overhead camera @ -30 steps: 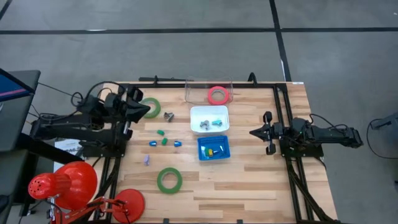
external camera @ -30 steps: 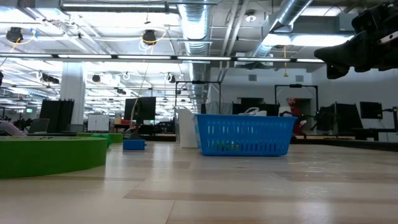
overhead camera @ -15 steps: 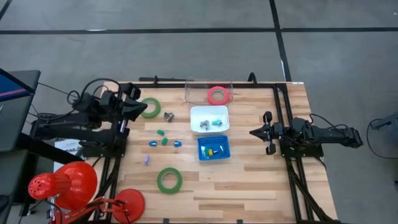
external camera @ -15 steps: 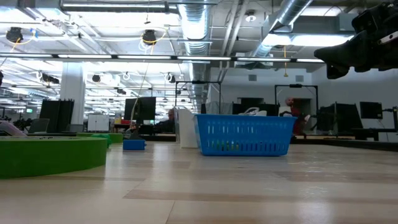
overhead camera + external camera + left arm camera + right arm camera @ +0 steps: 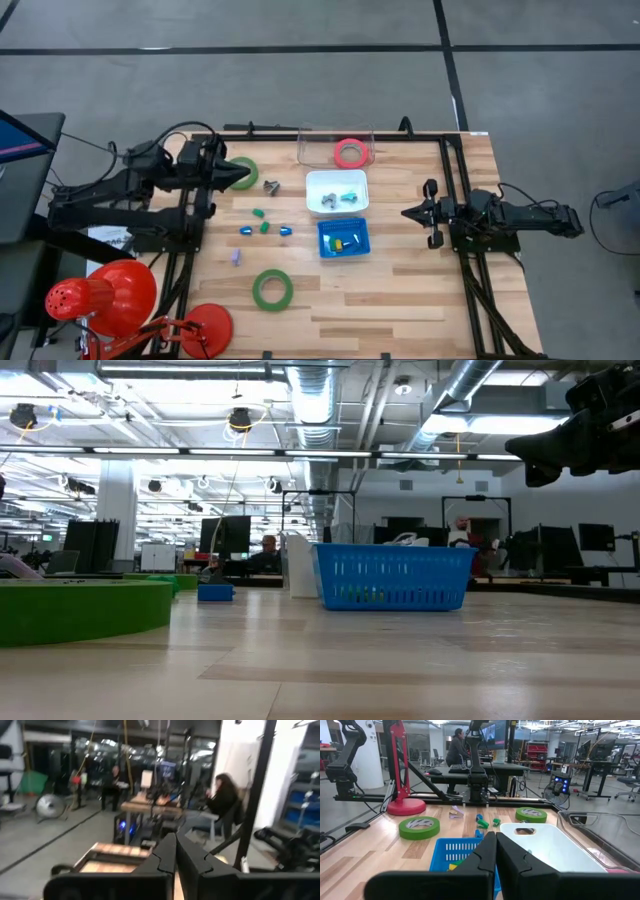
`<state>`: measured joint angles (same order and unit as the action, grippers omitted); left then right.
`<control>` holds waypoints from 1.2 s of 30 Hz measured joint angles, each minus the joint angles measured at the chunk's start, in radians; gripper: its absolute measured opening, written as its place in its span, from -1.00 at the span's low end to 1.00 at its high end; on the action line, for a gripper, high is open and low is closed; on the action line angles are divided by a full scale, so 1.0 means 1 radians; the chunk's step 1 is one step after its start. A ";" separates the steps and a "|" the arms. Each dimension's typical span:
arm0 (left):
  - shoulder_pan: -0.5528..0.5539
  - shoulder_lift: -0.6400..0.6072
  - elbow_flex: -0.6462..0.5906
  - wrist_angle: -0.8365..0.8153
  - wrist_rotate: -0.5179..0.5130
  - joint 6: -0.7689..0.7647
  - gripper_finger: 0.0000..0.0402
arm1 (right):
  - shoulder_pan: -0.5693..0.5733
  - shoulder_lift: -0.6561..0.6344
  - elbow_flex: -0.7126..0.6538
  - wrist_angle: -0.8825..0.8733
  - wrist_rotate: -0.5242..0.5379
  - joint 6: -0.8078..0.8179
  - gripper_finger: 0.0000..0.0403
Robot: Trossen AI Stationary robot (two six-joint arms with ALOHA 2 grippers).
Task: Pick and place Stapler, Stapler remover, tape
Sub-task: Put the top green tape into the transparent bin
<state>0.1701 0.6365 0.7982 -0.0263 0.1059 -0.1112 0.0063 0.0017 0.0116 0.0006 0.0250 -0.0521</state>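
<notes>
High view: wooden counter (image 5: 400,290) seen from above, with an arm at either side. Left gripper (image 5: 243,173) clenched, empty, raised over the near edge of a green tape ring (image 5: 241,172) at the counter's left rear. Right gripper (image 5: 407,213) clenched too, holding nothing, hanging at the right side just beyond the blue basket (image 5: 343,238). Second green tape ring (image 5: 272,289) flat on the boards toward the front, well apart from both grippers. Pink-red tape ring (image 5: 349,153) inside a clear bin (image 5: 312,146) at the rear edge. White tray (image 5: 337,191) between clear bin and blue basket, with a small grey piece and a teal one inside, too small to identify. Blue basket with a yellow and a green piece inside. Small grey metal item (image 5: 271,185) just beside the rear green ring. Scattered green and blue caps (image 5: 262,227) left of the basket. Red lamp (image 5: 100,297) at the front left corner, its base on the boards.

Right wrist view: fingers (image 5: 512,857) pressed together, facing blue basket, white tray and both green rings across the counter.

Left wrist view: fingers (image 5: 165,857) closed, aimed out into the room, with seated people beyond.
</notes>
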 joint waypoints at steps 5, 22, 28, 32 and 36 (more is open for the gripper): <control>0.052 0.000 0.000 -0.117 0.000 0.000 -0.98 | 0.000 0.000 0.000 0.000 0.000 0.000 -1.00; 0.222 0.126 0.001 -0.401 0.000 0.001 -0.98 | 0.000 0.000 0.000 0.000 0.000 0.000 -1.00; 0.223 0.206 0.001 -0.415 0.000 0.010 -0.98 | 0.000 0.000 0.000 0.000 0.000 0.000 -1.00; 0.224 0.244 0.001 -0.425 -0.003 0.025 -0.98 | 0.000 0.000 0.000 0.000 0.000 0.000 -1.00; 0.258 0.270 0.000 -0.485 -0.033 0.025 -0.98 | 0.000 0.000 0.000 0.000 0.000 0.000 -1.00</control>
<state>0.4278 0.9068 0.7986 -0.5112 0.0733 -0.0863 0.0063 0.0014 0.0116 0.0006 0.0250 -0.0524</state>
